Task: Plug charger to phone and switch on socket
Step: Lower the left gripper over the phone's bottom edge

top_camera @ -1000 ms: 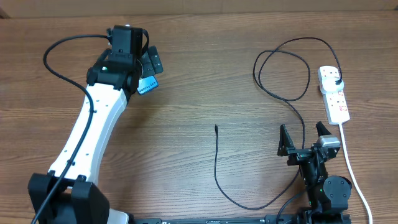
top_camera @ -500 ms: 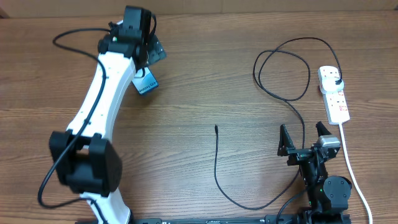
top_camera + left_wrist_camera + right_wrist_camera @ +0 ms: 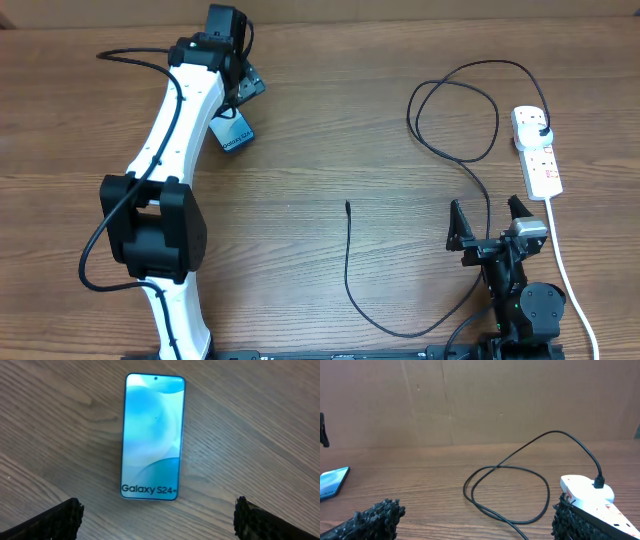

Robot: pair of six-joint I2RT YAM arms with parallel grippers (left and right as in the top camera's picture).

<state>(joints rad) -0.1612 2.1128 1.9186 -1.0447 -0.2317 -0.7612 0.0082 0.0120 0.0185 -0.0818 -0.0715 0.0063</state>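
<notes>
The phone (image 3: 153, 435), with a light-blue screen, lies flat on the wooden table at the far left (image 3: 234, 136). My left gripper (image 3: 157, 521) is open and empty, hovering above the phone's text end (image 3: 243, 90). The charger's black cable (image 3: 349, 270) has its free connector tip (image 3: 347, 206) at mid-table. It loops (image 3: 505, 485) round to its plug (image 3: 541, 126) in the white socket strip (image 3: 541, 165) at the far right. My right gripper (image 3: 490, 222) is open and empty near the front edge (image 3: 475, 522), next to the strip (image 3: 590, 497).
The strip's thick white cord (image 3: 566, 270) runs down the right edge past my right arm. A brown cardboard wall (image 3: 470, 400) stands behind the table. The left arm's white links (image 3: 175, 130) stretch over the left side.
My left arm has folded in at the elbow, lowering the wrist towards the phone. The phone, cable and right arm have not moved.
</notes>
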